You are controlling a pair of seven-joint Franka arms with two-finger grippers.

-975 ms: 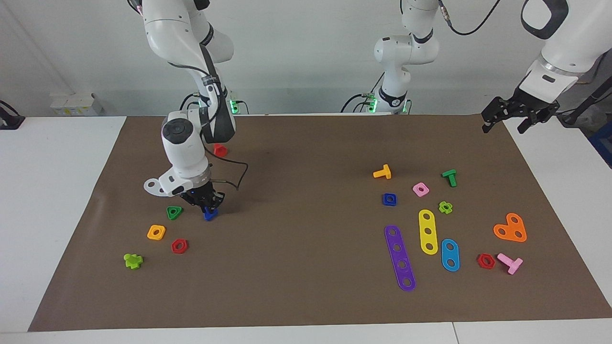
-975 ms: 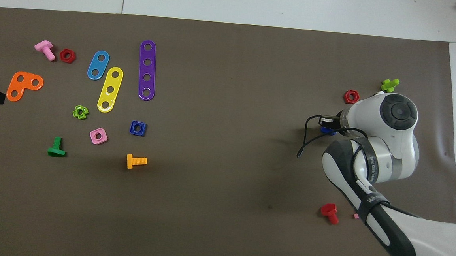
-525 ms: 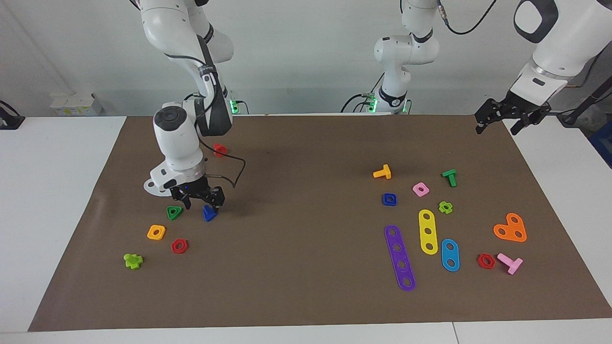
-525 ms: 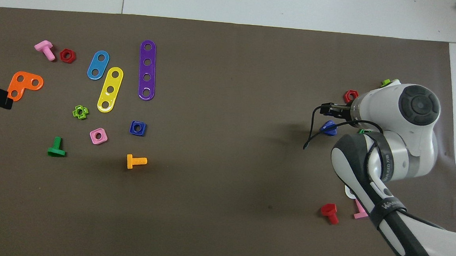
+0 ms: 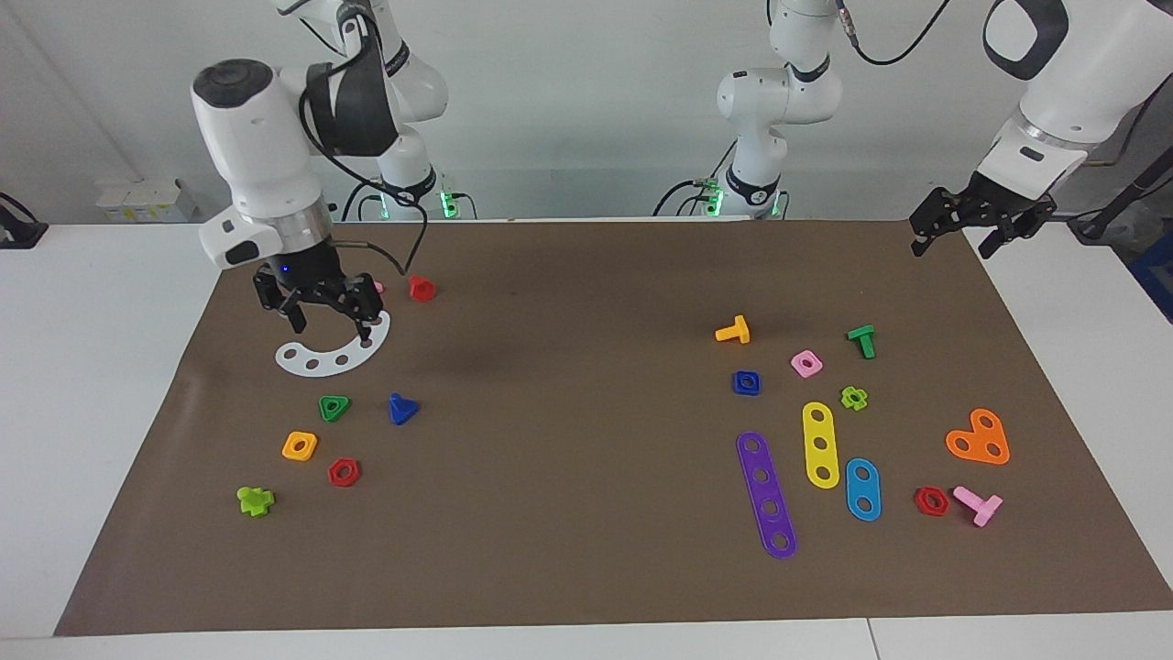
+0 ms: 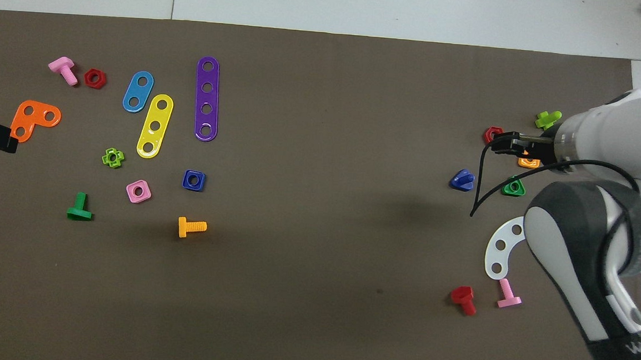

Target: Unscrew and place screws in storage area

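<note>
The dark-blue triangular-headed bolt (image 5: pixel 401 409) is seen loose among parts at the right arm's end; the right gripper (image 5: pixel 323 311) hangs spread and empty, the left gripper (image 5: pixel 979 225) likewise.

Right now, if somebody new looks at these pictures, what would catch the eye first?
Probably the right gripper, raised and open over the white curved strip at the right arm's end of the brown mat. The dark-blue screw lies free beside a green triangular nut. The left gripper waits above the mat's corner, over a scatter of bright strips and bolts.
</note>
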